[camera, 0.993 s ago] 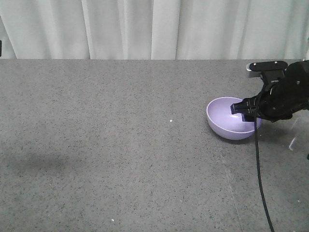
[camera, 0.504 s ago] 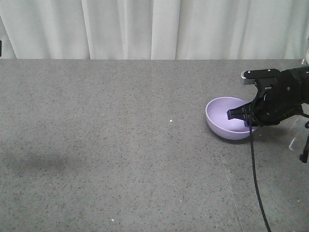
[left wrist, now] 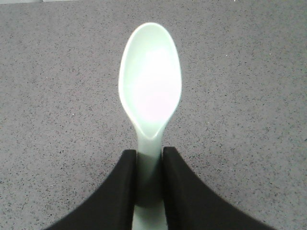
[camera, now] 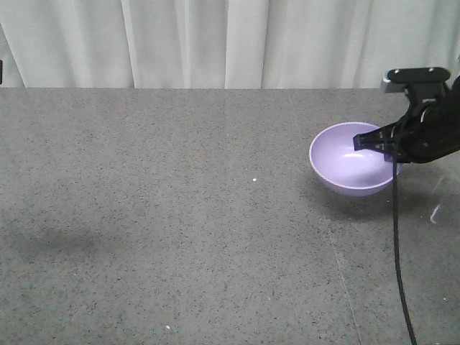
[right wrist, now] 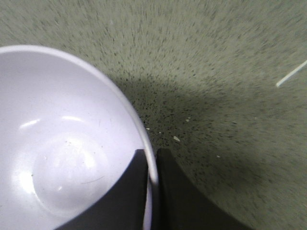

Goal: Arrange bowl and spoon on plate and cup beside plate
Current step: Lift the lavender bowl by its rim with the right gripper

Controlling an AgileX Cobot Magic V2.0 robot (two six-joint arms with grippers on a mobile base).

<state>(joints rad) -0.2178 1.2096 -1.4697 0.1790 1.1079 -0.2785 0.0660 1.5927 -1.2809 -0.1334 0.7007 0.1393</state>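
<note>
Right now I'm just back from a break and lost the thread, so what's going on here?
The right gripper is pinching the rim of the lavender bowl, one finger inside and one outside. The bowl appears to be raised just off the grey table, with a shadow beneath it. The left gripper is shut on the handle of the mint-green spoon, holding it above the table. Nothing else of the task shows in these views.
</note>
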